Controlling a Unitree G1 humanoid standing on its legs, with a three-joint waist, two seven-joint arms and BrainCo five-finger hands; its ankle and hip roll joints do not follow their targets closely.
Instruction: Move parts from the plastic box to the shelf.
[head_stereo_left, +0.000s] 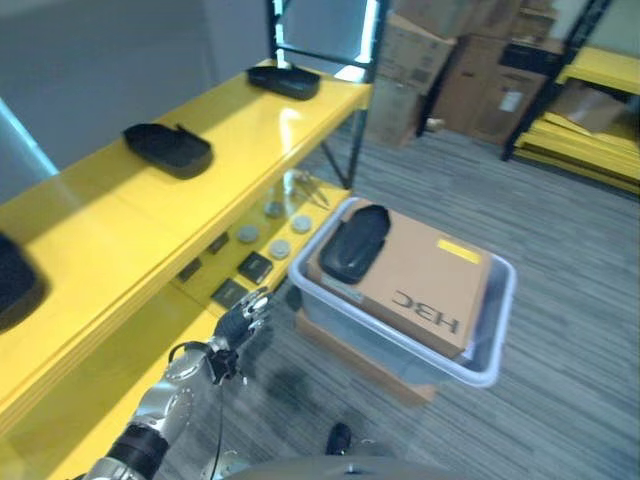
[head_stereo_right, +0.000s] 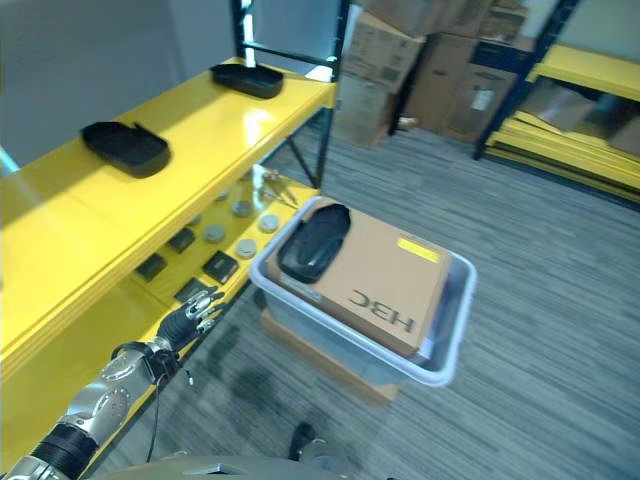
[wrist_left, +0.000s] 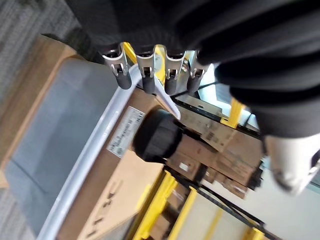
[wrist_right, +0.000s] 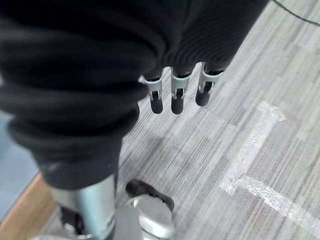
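- A black part (head_stereo_left: 354, 243) lies on a cardboard box (head_stereo_left: 410, 279) inside the plastic box (head_stereo_left: 497, 330), apart from the left hand (head_stereo_left: 243, 320).
- The left hand hangs by the lower shelf's (head_stereo_left: 213, 310) edge, its fingers relaxed, holding nothing.
- The right hand (wrist_right: 175, 92) hangs over the carpet (wrist_right: 260, 90), fingers loose and empty.
- The top shelf (head_stereo_left: 180, 215) carries black trays (head_stereo_left: 168, 148) with bare yellow room between them.

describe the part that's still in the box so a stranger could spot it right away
Find the pale translucent plastic box on the grey floor beside the yellow shelf. A flat brown cardboard carton lies inside it, and the part rests on the carton's end nearest the shelf. It is a black, oval, domed shell, like the similar black parts already up on the shelf.
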